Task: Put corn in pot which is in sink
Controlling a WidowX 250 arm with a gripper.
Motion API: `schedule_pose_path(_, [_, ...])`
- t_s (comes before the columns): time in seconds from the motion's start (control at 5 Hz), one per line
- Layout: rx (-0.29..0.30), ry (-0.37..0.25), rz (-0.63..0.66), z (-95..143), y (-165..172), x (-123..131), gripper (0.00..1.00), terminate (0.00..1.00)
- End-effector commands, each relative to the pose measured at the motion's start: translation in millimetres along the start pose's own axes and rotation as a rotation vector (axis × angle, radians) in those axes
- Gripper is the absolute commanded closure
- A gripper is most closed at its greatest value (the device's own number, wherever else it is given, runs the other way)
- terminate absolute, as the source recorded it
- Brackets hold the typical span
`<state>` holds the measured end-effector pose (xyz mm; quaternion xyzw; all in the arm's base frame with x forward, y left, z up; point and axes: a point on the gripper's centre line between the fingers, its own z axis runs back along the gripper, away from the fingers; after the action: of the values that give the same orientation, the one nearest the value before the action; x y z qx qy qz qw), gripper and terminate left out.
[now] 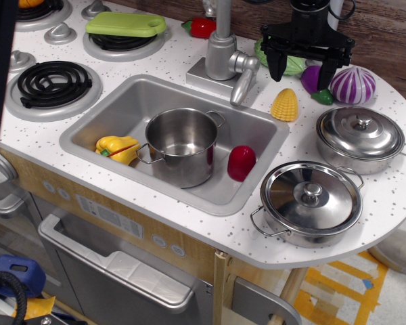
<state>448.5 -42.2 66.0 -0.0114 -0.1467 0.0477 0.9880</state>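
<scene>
The tool (303,68) is seen at the upper right of the frame with its fingers spread and nothing pinched. Just below it, the corn (285,105) lies on the desk (189,51). The pot (181,145) stands upright in the sink (115,105) at centre.

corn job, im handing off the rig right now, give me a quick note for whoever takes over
Gripper: open, empty, hanging above the counter behind the corn, not touching it.
Corn: lying on the white countertop right of the sink, between the faucet and the purple onion.
Pot: upright in the sink, lidless and empty, with a yellow pepper at its left and a red piece at its right.
Done: nothing yet; corn not grasped.
Left: lower onto the corn, grasp it, carry it over the pot, release.
</scene>
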Motion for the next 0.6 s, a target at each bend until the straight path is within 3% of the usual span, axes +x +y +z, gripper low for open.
schedule_pose_path(0.0, [0.0,0.0,0.0,0,0,0,0.0,0.0])
schedule_pose_path(0.4, [-0.023,-0.039,-0.016,-14,22,-11,0.0,0.0])
